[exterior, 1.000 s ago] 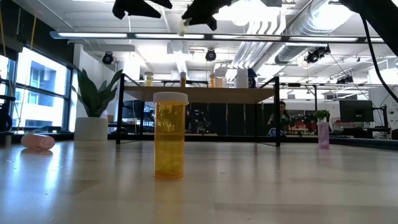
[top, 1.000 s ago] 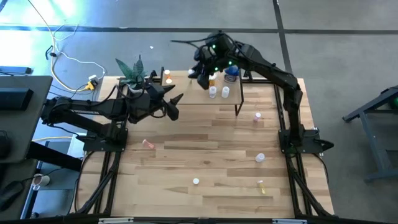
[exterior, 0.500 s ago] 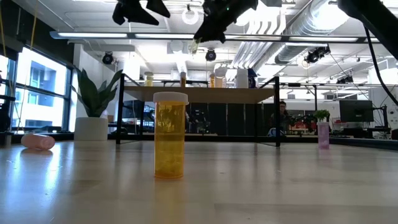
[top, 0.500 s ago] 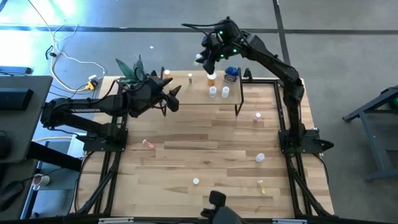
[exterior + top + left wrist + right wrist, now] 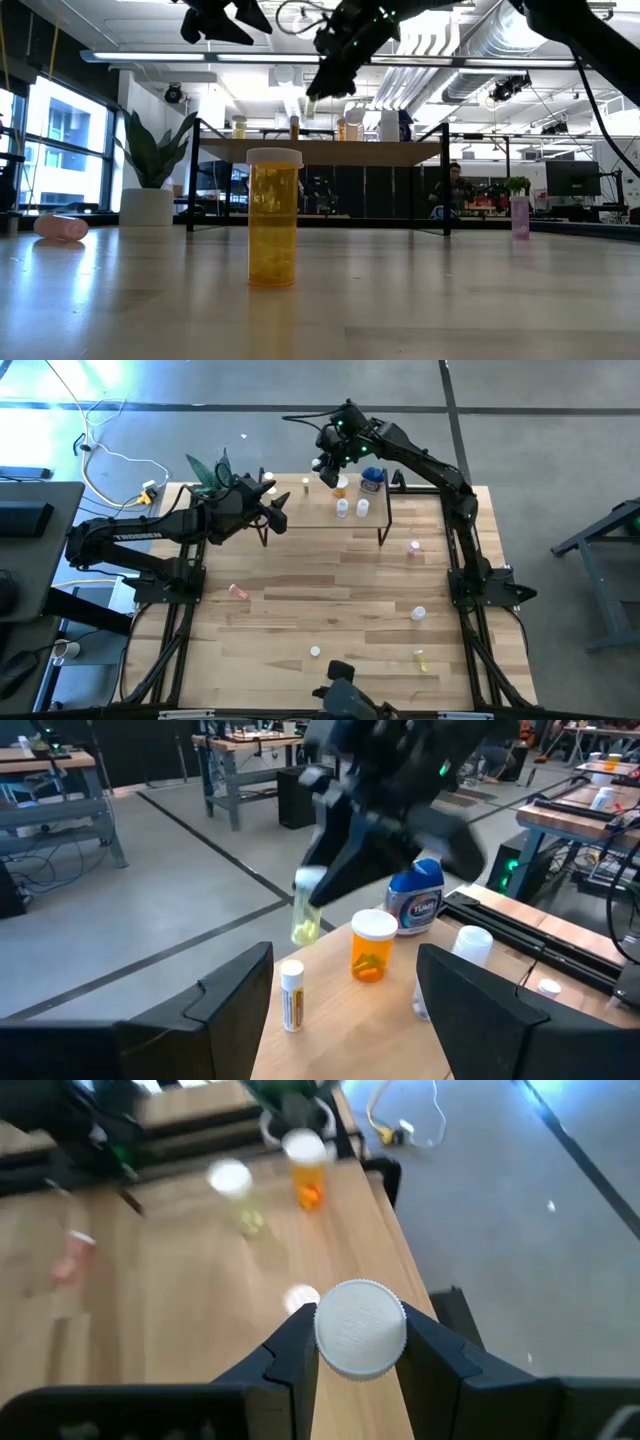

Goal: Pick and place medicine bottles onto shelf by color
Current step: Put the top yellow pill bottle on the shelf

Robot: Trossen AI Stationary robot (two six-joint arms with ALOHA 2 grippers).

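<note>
Now, right end effector (image 5: 330, 470): raised above the shelf's far edge, near its middle; fingers narrowed on a small yellow vial (image 5: 306, 912) with a white cap (image 5: 360, 1328).
Yellow vial: clamped between the right fingers (image 5: 293, 1355), hanging clear of the shelf board, cap toward the wrist camera, body pointing down.
Left end effector (image 5: 272, 512): over the shelf's left end, fingers spread wide with nothing between them; well apart from the held vial.
Shelf (image 5: 310, 510): light wood board on thin dark legs, along the worktop's far edge.
Bottles on the shelf: an orange bottle (image 5: 371, 945) just below and beside the held vial; a blue bottle (image 5: 416, 900) behind it toward the shelf's right end; a slim white-capped vial (image 5: 291, 995) nearer the left end; two white bottles (image 5: 352, 508) near the shelf's front edge.
Bottles on the worktop (image 5: 330, 610): a yellow bottle (image 5: 273, 216) upright near the front edge; a pink one (image 5: 238, 591) lying toward the left edge; a pink one (image 5: 414, 548) upright toward the right edge; a white-capped one (image 5: 418, 614) near the right edge.
Plant (image 5: 212, 475): at the worktop's far left corner.
</note>
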